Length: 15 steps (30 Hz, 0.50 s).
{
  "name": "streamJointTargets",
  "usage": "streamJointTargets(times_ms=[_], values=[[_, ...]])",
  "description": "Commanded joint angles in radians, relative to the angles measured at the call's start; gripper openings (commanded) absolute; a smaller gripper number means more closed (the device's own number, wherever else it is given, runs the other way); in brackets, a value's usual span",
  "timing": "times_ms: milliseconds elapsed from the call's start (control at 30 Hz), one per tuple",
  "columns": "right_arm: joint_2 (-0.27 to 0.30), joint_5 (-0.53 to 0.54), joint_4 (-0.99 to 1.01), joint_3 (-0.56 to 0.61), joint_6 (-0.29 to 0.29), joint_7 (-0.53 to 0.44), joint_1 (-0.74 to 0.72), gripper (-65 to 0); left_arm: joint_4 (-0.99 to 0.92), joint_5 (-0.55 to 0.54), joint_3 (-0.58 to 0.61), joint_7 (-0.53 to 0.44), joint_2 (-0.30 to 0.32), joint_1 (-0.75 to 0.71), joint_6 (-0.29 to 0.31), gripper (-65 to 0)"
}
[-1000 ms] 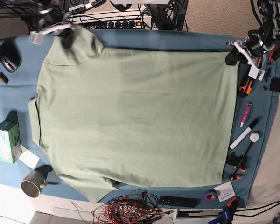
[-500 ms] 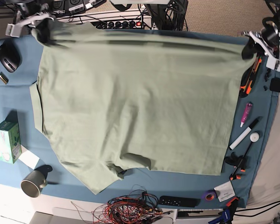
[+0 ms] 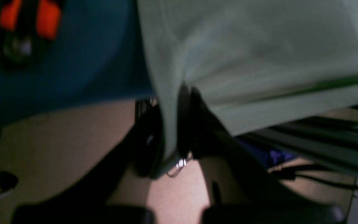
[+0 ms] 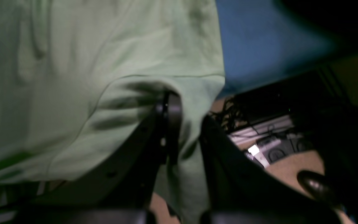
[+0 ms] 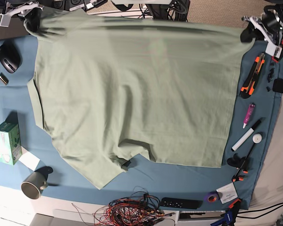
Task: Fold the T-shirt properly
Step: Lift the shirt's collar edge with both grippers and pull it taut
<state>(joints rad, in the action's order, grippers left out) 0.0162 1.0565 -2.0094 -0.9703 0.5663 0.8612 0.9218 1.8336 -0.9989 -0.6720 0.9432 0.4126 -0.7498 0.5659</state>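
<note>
L gripper clamped on T-shirt hem corner, R gripper pinching shoulder; both raised at far table cloth edge.

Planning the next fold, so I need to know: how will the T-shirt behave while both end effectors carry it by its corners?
The T-shirt is probably floppy: it sags and wrinkles between the left end effector and the right end effector. It seems light, since thin pinches of fabric hold it. Its lower edge will likely drag across the blue table cloth.
</note>
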Motion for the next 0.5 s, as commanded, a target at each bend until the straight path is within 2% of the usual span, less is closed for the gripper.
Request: streamJointTargets(times_ms=[0, 467], values=[[0.012, 0.002, -0.012, -0.024, -0.020, -0.033, 0.022, -65.0, 0.011, 0.011, -0.018, -0.005, 0.019, -0.016, -0.015, -65.0], [0.011, 0.003, -0.012, -0.024, -0.020, 0.029, 0.079, -65.0, 0.012, -0.008, -0.019, 0.033, 0.020, -0.053, -0.015, -65.0]])
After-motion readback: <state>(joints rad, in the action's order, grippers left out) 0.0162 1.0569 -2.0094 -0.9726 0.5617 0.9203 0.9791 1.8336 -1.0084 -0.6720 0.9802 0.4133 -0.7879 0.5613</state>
